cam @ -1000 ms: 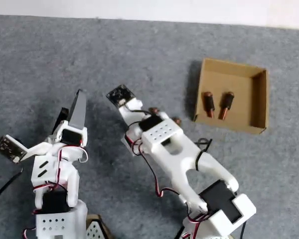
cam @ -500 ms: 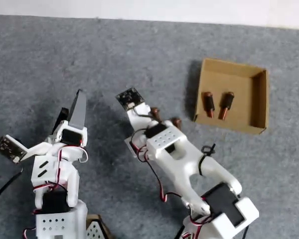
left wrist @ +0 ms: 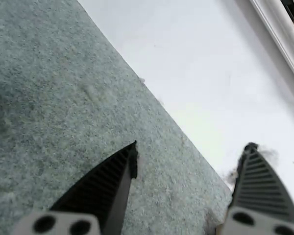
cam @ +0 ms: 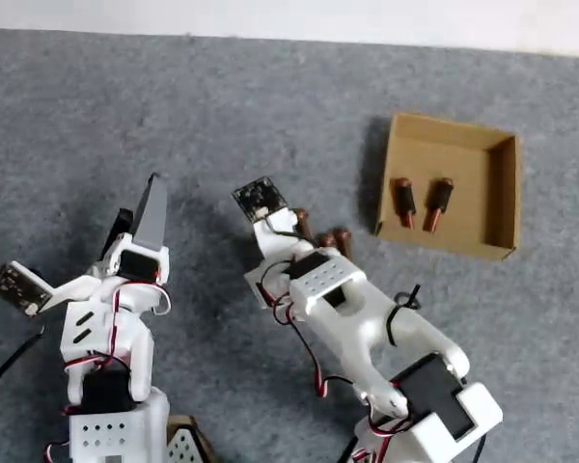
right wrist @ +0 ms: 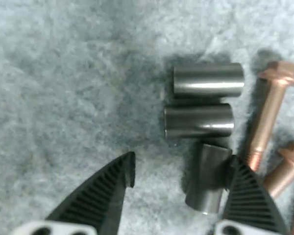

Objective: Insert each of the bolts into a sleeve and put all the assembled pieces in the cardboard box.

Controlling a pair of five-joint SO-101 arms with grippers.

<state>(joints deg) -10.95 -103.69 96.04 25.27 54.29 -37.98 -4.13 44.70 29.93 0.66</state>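
Cardboard box point(cam: 463, 154) sitting on right side of tabletop point(cam: 270, 96), two assembled pieces point(cam: 405, 201) lying side by side in it. Loose sleeves point(right wrist: 208, 80) and bolts point(right wrist: 269, 110) lying together just left of box. Right gripper point(right wrist: 181, 166) hanging over pile, third sleeve point(right wrist: 208, 178) lying between its spread jaws. Left gripper point(cam: 140, 217) sitting well apart, far left.

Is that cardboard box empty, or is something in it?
Not empty. The cardboard box holds two assembled pieces, dark sleeves on copper bolts, lying side by side on its floor.
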